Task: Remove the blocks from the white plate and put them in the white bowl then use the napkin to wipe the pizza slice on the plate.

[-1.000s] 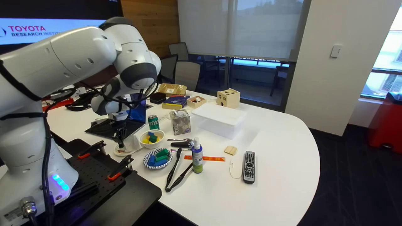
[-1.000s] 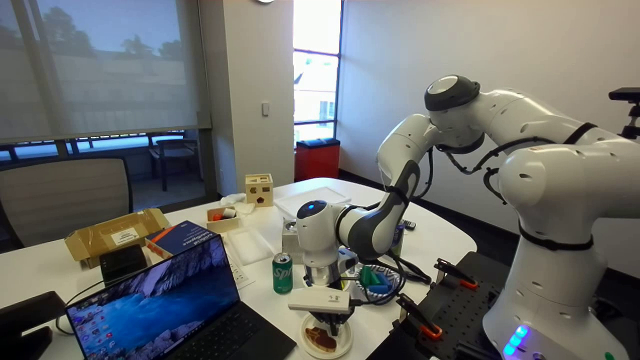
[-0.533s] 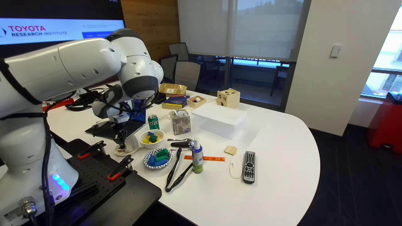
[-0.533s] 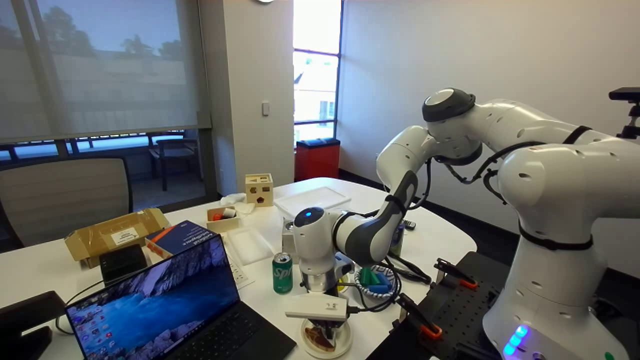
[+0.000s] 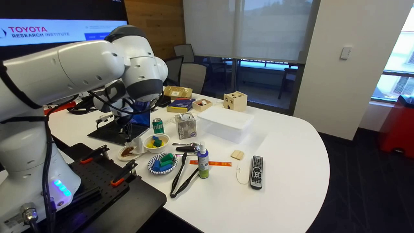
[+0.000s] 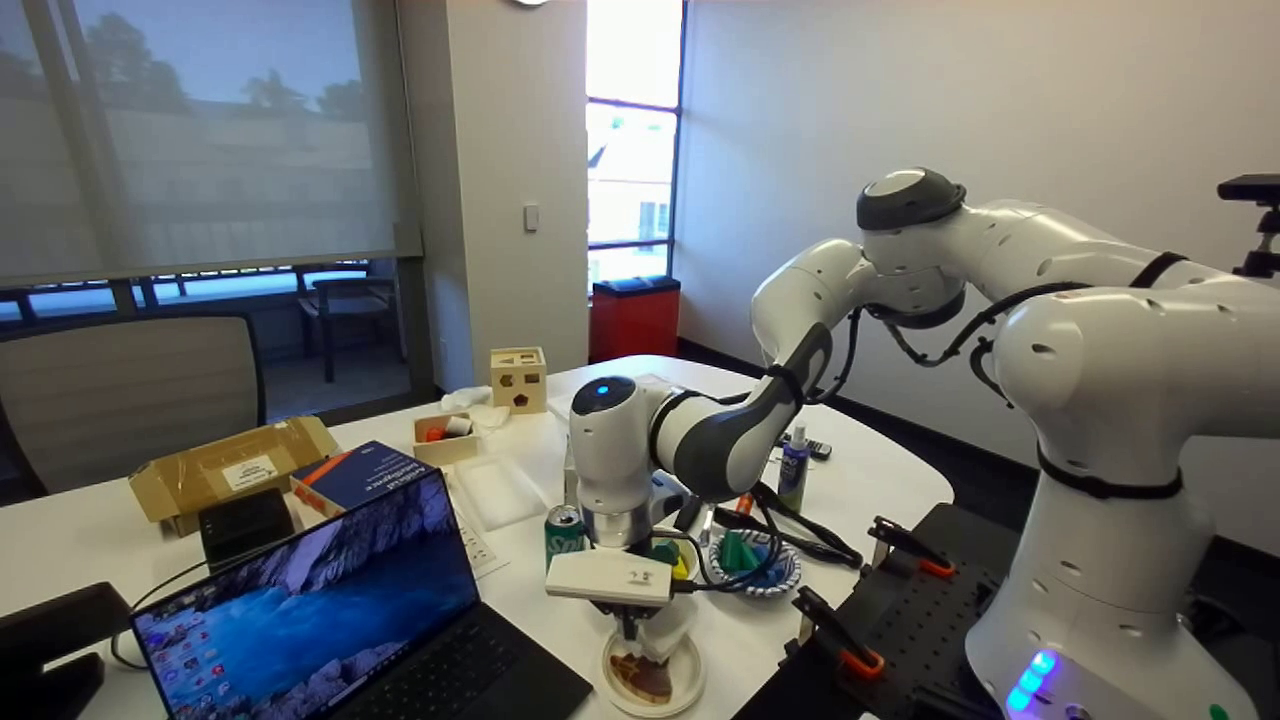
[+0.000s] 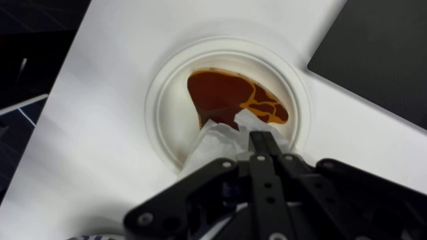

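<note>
The hand (image 7: 264, 141) pinches the napkin (image 7: 213, 146) just beside the slice (image 7: 217, 93), which lies on the plate (image 7: 172, 103); whether napkin and slice touch I cannot tell. In an exterior view the bowl (image 5: 157, 150) stands on the tabletop (image 5: 278, 155) right of the plate with yellow, green and blue blocks (image 5: 157, 142) inside; nearer, a patterned dish (image 5: 161, 172) holds green and blue blocks (image 5: 166, 162).

The slice (image 7: 217, 91) is red-brown, veined with orange; plate (image 7: 168, 111) and napkin (image 7: 213, 146) are white, the gripper (image 7: 262, 141) black. Blue zigzags mark the white dish (image 5: 151, 161), its blocks (image 5: 166, 162) green and blue; the bowl (image 5: 157, 150) is white, its blocks yellow, green and blue.
</note>
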Robot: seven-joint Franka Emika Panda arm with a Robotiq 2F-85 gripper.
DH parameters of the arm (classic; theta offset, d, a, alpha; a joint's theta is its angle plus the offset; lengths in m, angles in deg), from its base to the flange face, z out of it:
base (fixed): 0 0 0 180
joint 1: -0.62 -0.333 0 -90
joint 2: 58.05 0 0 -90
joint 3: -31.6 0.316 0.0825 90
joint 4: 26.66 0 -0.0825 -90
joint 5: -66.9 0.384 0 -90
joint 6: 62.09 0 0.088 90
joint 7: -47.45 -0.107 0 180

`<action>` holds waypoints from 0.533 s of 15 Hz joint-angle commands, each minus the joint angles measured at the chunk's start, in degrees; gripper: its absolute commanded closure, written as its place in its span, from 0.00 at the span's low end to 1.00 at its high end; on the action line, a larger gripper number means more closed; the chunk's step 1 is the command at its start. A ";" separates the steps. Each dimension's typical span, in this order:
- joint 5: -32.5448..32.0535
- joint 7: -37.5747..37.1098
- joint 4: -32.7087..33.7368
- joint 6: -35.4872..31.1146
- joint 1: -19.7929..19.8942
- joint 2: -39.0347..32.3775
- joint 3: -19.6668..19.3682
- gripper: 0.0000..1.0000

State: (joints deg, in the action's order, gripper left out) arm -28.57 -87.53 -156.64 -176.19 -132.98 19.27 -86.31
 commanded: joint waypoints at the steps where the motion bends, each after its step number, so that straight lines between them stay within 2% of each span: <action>1: -1.86 2.49 1.86 1.00 -0.05 4.08 -0.94 1.00; 6: -3.57 5.18 4.30 0.66 0.34 9.33 -2.92 1.00; 8: -2.33 5.19 4.33 -3.30 -0.39 7.21 -4.21 1.00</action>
State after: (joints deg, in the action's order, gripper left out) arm -31.10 -83.68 -153.29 -176.39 -133.14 26.51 -89.70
